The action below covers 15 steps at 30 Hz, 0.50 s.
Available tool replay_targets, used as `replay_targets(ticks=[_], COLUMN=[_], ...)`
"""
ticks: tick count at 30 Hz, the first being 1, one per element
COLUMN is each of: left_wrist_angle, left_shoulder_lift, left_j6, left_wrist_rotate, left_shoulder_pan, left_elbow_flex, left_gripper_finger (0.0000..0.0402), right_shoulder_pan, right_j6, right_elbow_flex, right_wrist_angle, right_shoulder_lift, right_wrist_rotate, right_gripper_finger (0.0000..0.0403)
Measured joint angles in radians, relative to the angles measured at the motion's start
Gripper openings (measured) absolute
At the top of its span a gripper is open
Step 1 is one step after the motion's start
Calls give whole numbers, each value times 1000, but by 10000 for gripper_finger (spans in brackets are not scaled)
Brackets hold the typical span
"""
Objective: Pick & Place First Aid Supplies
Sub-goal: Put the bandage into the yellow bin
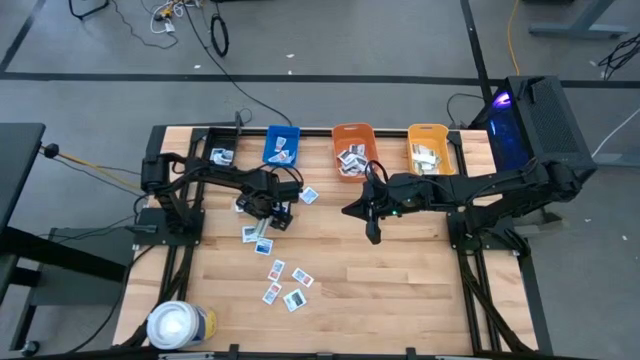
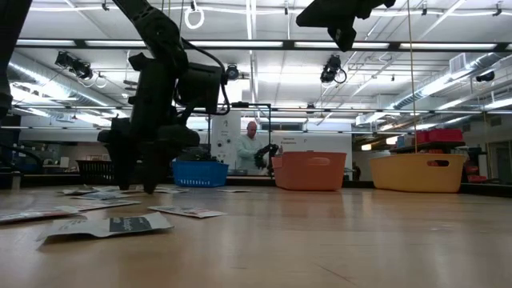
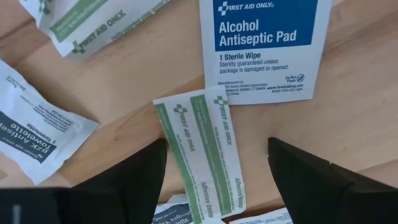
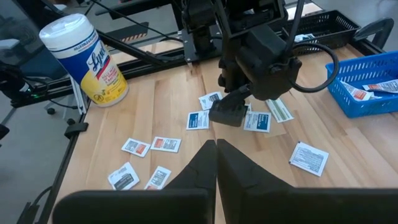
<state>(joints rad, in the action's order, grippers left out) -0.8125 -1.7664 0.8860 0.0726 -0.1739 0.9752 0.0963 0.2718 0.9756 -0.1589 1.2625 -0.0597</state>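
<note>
Partly sorted: the left pincer (image 3: 214, 171), jaws apart and empty, straddles a green strip packet (image 3: 205, 146) amid loose packets (image 1: 284, 282) on the counter (image 1: 400, 290), bins (image 1: 354, 150) beyond already stocked, right pincer (image 4: 216, 155) shut, empty

Four bins (image 1: 354, 146) stood in a row along the far edge of the desk (image 1: 400, 280), each with packets inside. Near the blue bin, the left hand (image 1: 268, 215) hung low over a cluster of packets (image 1: 258, 233); between its fingers (image 3: 124, 180) lay a strip (image 3: 202, 152), just beside an alcohol pad packet (image 3: 264, 46). More packets (image 1: 284, 283) lay nearer the front. A wipes canister (image 1: 178, 325) stood at the front-left corner. The right hand (image 1: 373, 232) hovered mid-desk, well above the surface.
</note>
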Motion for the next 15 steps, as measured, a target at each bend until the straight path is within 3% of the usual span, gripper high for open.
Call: replay_targets(ticks=[15], left_wrist_angle=[-22], left_shoulder_lift=[-1], left_j6=[19], left_wrist_rotate=[10], left_shoulder_pan=[0], left_elbow_flex=[-1], left_gripper_finger=[179], right_shoulder_pan=[0], right_j6=[-18], right_elbow_flex=[0], right_wrist_angle=[0], right_shoulder_lift=[0], right_wrist_rotate=[0], right_gripper_finger=[13])
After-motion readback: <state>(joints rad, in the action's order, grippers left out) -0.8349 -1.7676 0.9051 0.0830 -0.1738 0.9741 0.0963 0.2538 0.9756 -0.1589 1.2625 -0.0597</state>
